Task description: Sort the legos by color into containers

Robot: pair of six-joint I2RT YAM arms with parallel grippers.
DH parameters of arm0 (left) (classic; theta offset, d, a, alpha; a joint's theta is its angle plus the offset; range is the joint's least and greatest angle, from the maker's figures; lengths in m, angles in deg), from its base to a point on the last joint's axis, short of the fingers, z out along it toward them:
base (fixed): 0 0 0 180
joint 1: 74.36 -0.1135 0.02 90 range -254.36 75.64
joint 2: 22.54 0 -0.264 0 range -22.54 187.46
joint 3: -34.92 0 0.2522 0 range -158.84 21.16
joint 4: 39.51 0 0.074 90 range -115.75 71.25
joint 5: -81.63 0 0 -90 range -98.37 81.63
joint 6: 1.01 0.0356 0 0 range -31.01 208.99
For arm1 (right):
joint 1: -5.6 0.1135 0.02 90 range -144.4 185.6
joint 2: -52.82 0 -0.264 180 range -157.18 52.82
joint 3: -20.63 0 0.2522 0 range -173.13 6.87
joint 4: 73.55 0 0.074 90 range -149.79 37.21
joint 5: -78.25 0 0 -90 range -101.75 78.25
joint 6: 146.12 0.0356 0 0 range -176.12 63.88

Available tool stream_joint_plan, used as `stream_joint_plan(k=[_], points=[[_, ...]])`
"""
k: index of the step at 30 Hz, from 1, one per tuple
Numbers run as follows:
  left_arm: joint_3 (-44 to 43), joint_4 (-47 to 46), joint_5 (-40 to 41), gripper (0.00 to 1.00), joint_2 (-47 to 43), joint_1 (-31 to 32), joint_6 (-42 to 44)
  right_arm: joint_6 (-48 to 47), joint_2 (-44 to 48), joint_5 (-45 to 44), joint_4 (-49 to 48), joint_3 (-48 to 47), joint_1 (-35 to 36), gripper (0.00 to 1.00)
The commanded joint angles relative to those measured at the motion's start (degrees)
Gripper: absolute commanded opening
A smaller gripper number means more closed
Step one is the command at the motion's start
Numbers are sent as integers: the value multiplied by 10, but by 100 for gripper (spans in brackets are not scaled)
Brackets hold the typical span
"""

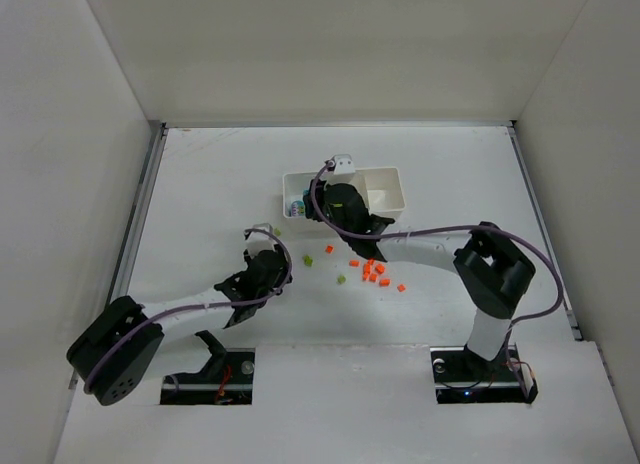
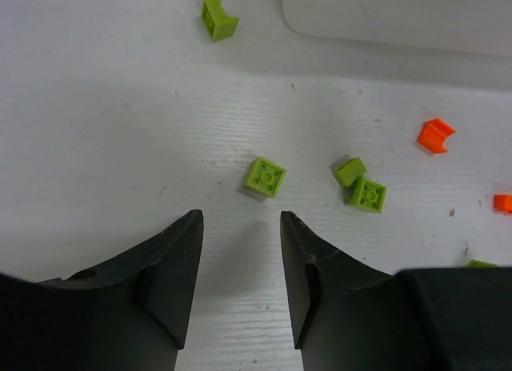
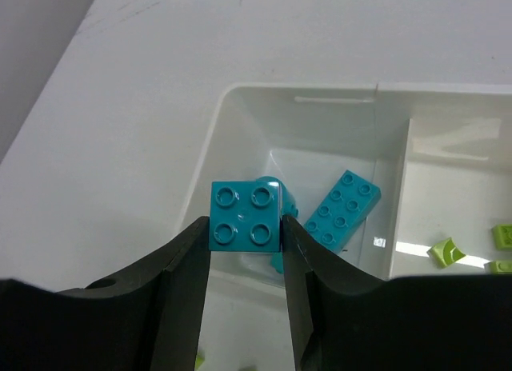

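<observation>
My right gripper has a teal-blue 2x2 brick between its fingers above the left compartment of the white tray. A long teal-blue brick and another one lie in that compartment. Lime green pieces lie in the middle compartment. My left gripper is open and empty, low over the table, with a lime green brick just ahead of its tips. Two more green bricks lie to its right. In the top view the right gripper is over the tray and the left gripper is near a green brick.
Several orange bricks lie scattered in front of the tray, under the right forearm. Two orange bricks and another green piece show in the left wrist view, near the tray's edge. White walls enclose the table.
</observation>
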State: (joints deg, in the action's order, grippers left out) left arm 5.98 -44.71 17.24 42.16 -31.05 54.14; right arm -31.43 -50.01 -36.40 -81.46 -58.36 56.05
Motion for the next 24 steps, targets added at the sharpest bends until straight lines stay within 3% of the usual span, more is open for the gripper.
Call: stream_joint_plan(k=[1, 3, 5, 21, 24], points=[[-21, -45, 21, 40, 19, 5, 15, -3, -4, 21, -5, -27, -1, 50], [-25, -49, 22, 40, 30, 5, 18, -5, -3, 23, -5, -27, -1, 59], [-27, -56, 25, 40, 39, 5, 20, -6, 14, 24, -6, -13, -1, 61], [-67, -86, 35, 34, 136, 7, 45, -20, 230, 5, -15, 211, 1, 55], [-73, -86, 36, 28, 154, 9, 49, -21, 277, 6, -11, 244, 0, 55]])
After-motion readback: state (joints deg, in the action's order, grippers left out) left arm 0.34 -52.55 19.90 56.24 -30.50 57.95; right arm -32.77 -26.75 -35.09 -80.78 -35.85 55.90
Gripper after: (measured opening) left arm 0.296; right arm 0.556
